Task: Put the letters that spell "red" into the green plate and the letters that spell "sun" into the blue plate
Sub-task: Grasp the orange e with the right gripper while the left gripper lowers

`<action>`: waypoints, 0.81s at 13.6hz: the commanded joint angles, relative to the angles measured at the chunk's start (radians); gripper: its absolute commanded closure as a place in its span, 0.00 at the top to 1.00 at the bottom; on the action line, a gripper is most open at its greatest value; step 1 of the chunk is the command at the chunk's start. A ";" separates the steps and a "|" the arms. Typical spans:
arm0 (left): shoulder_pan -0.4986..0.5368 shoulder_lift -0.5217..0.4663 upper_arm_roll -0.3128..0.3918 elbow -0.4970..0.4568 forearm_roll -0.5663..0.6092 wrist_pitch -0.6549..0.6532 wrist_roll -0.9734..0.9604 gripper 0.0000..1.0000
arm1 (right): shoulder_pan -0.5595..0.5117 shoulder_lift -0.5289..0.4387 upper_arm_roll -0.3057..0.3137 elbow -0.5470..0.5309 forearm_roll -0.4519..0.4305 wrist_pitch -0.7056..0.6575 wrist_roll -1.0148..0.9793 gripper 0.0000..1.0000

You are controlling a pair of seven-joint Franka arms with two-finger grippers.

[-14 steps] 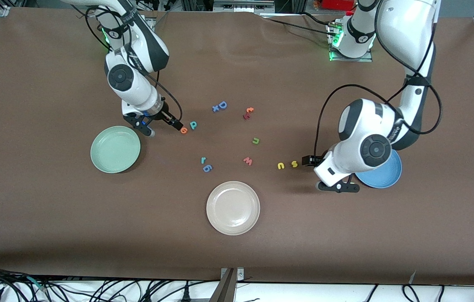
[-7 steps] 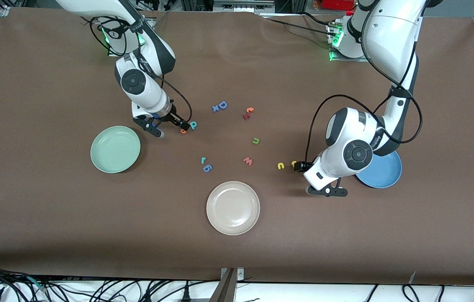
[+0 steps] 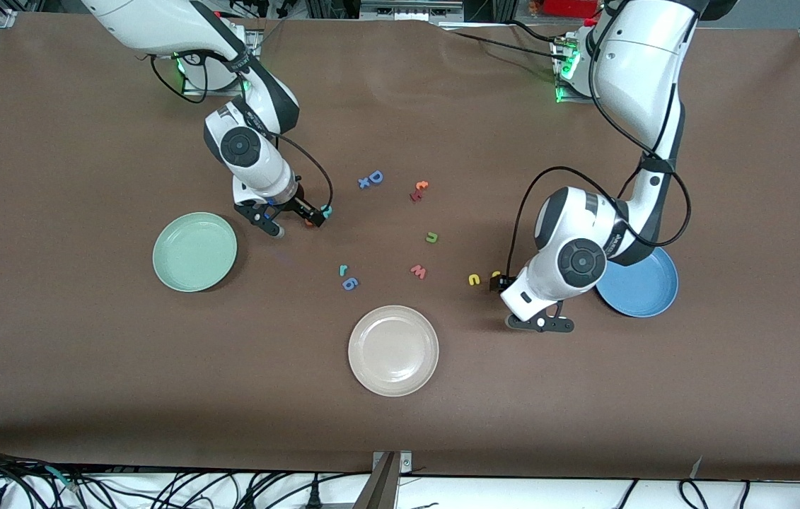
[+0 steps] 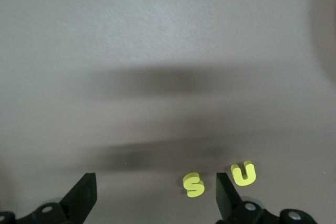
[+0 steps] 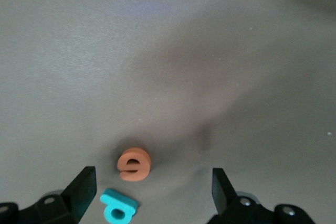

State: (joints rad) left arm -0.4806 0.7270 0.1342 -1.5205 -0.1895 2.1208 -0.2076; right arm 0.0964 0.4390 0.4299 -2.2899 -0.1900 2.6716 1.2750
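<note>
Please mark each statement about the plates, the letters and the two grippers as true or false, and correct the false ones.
1. The green plate already holds a letter. False: it holds none.
2. The left gripper is open, with the yellow "s" between its fingers. True.
3. The right gripper is shut on the orange "e". False: it is open, and the "e" lies on the table.
4. The beige-white plate lies nearer to the front camera than the blue plate. True.
</note>
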 commanded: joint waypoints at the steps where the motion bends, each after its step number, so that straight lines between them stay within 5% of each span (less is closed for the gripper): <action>1: -0.094 0.014 0.073 -0.030 0.015 0.060 -0.056 1.00 | 0.011 0.029 -0.010 0.024 -0.072 0.016 0.082 0.97; 5: -0.113 0.002 0.093 -0.099 0.008 0.160 -0.058 1.00 | 0.045 0.047 -0.028 0.044 -0.106 0.016 0.129 0.75; 9: -0.119 -0.029 0.093 -0.112 0.010 0.156 -0.067 1.00 | 0.130 0.064 -0.109 0.053 -0.112 0.016 0.130 0.73; 11: -0.154 -0.049 0.096 -0.130 0.012 0.157 -0.107 1.00 | 0.146 0.064 -0.123 0.053 -0.112 0.016 0.130 0.50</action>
State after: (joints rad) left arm -0.5892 0.7270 0.2164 -1.6028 -0.1895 2.2748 -0.2715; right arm 0.2120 0.4695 0.3403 -2.2535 -0.2727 2.6800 1.3771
